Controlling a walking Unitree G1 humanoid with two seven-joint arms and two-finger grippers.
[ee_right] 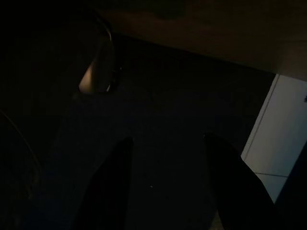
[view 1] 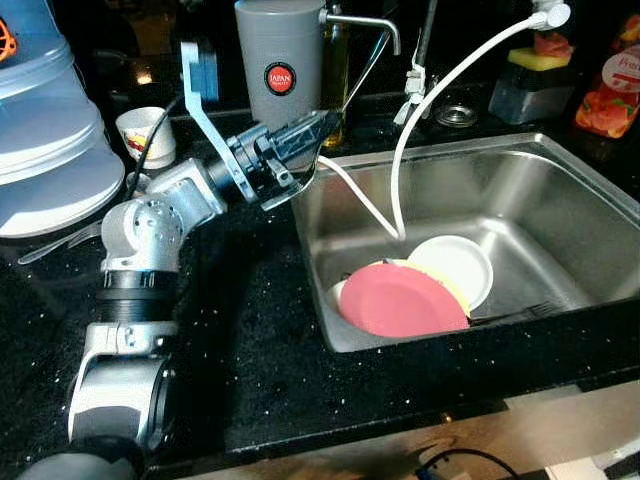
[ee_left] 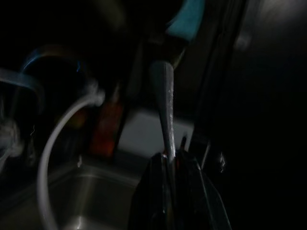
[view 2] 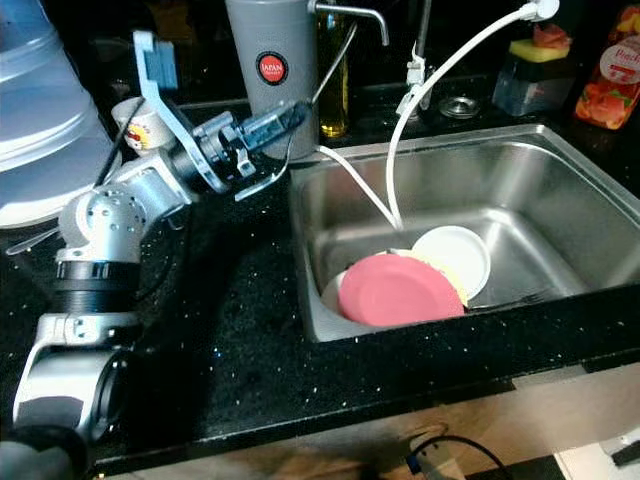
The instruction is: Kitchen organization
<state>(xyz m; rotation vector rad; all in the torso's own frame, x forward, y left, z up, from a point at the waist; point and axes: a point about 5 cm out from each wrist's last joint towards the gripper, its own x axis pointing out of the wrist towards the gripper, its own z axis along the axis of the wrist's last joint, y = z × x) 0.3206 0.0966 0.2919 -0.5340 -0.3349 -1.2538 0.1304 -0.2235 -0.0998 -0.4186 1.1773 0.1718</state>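
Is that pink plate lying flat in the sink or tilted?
Tilted: the pink plate leans on other plates in the sink.

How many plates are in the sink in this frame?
3 visible: a round pink plate on top at the front, a pale yellow plate peeking out beneath it, and a round white plate behind. A white edge left of the pink one may be a fourth.
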